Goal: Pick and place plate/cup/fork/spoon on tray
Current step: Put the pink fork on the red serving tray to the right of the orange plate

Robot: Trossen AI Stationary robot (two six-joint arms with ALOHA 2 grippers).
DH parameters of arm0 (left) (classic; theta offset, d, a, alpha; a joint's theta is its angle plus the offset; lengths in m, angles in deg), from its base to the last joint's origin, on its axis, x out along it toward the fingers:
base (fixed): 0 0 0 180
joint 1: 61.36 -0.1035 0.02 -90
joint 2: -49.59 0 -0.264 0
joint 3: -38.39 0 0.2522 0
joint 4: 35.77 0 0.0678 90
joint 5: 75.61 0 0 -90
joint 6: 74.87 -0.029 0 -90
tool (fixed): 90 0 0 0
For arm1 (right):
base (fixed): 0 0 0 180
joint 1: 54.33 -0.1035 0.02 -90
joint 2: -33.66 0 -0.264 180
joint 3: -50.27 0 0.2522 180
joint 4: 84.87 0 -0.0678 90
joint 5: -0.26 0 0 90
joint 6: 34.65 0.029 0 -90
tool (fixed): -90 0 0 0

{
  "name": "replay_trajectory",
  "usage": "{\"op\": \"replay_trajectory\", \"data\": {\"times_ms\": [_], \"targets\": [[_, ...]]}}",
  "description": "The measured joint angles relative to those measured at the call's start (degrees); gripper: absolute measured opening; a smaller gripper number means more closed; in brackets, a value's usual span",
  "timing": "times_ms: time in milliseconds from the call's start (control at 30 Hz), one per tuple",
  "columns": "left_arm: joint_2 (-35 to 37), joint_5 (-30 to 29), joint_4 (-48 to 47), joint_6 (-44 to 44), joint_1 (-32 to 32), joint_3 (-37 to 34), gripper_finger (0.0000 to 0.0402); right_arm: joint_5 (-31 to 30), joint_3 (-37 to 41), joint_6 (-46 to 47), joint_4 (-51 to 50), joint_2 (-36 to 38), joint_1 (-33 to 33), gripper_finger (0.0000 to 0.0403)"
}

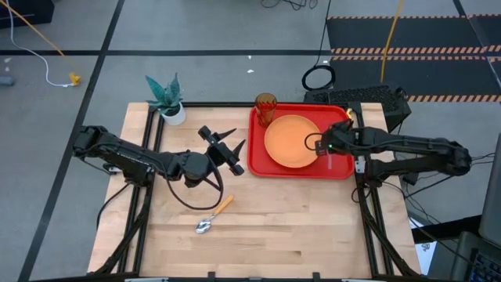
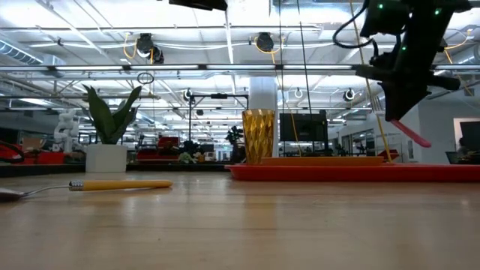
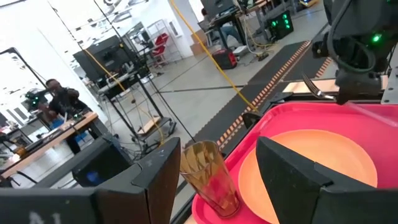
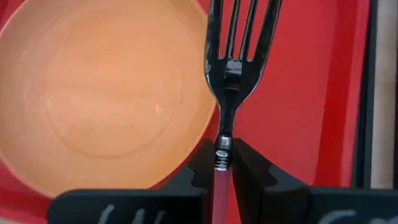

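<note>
Sticking out fwd of R gripper [image 4: 223, 163]: fork [image 4: 233, 59]

One red tray [image 1: 340, 169]; one orange plate [image 1: 291, 141]; one amber cup [image 1: 265, 109]; one fork [image 4: 235, 74] with a pink handle; one spoon [image 1: 213, 216] with an orange handle; one potted plant [image 1: 167, 102] in a white pot; two dark arms, each with one gripper: left gripper [image 1: 228, 149], right gripper [image 1: 332, 146].
</note>
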Motion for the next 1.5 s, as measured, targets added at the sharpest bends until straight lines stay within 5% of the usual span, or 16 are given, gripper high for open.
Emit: {"op": "replay_trajectory", "data": {"times_ms": [400,1033,1500], "targets": [[0.0,0.0,0.2,0.2,0.7,0.0,0.0214,8.0,9.1,-5.9,11.9,-3.9,9.9,0.002],[0.0,0.0,0.2,1.5,0.7,0.0,0.0214,13.7,9.3,-19.1,23.5,-14.9,22.9,0.002],[0.0,0.0,0.1,1.6,0.7,0.0,0.0214,13.5,9.3,-21.6,26.8,-18.0,25.7,0.0034]]}}
